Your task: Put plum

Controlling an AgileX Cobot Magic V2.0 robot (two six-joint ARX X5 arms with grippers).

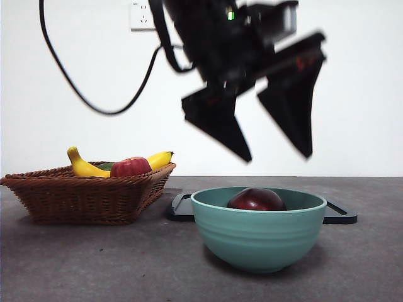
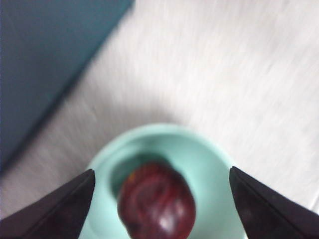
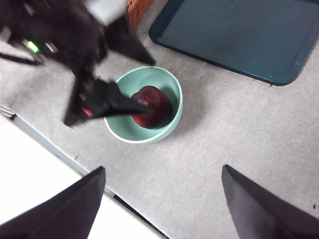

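The plum is seen lying in the teal bowl, under the empty, wide-apart left gripper. It is judged smooth, firm and slippery, best gripped across its middle.

The right gripper is held apart too.

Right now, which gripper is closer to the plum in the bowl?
Left. The left gripper hangs open directly above the plum, which lies in the green bowl, not touching it. The right gripper is open, higher and off to the side over bare table.
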